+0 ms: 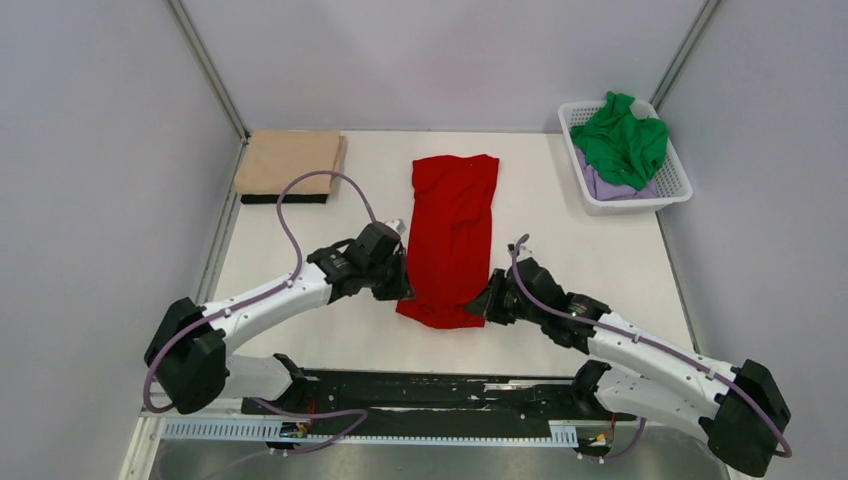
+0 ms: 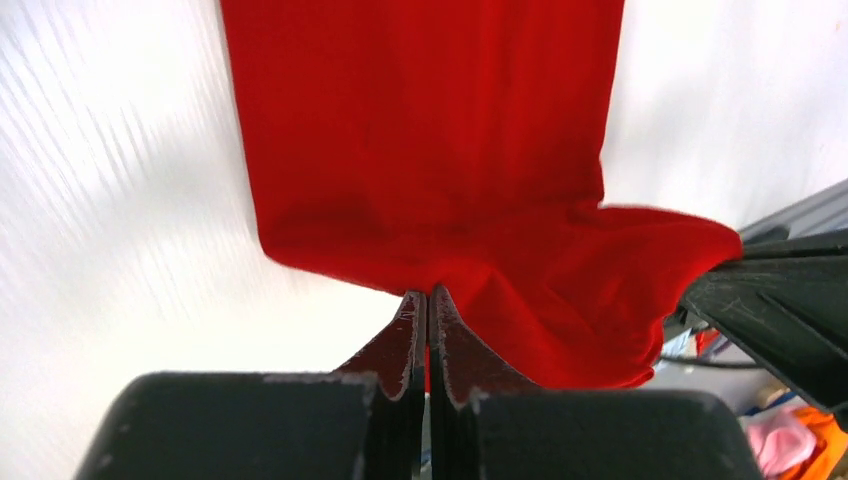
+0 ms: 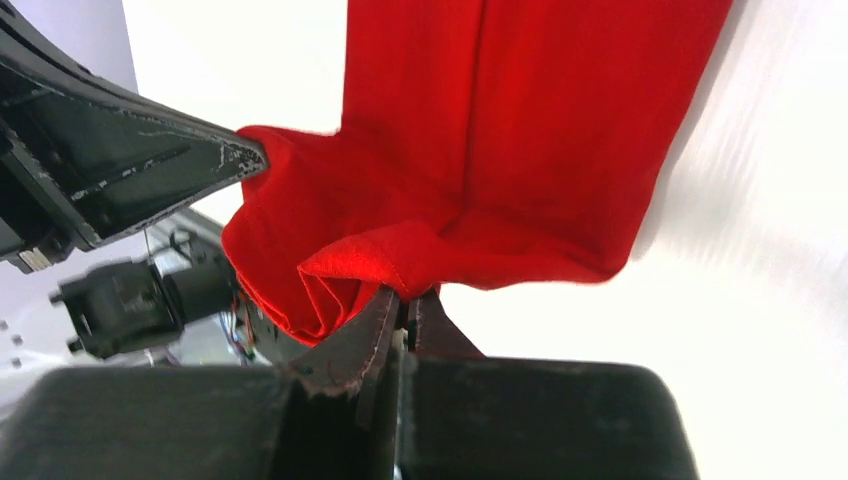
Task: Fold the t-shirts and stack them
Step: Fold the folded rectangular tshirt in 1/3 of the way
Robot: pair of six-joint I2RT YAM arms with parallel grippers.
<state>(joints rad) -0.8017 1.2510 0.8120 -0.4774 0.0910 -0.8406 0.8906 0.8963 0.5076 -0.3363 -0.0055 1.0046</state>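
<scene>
Done: tan shirt (image 1: pixel 290 160) folded, far-left corner. In hand: red shirt (image 1: pixel 452 230), centre, a long strip; left gripper (image 2: pixel 427 300) and right gripper (image 3: pixel 405 298) both clamped on its near hem, cross-fold pending. Left: green shirt (image 1: pixel 622 140), lilac shirt (image 1: pixel 598 186) in basket (image 1: pixel 682 186).

I can read no word, number, label or sign in any of my three views. The red t-shirt (image 1: pixel 452 235) shows only plain cloth. The white basket (image 1: pixel 640 205) at the far right corner of the table (image 1: pixel 580 270) carries no print that I can make out.
</scene>
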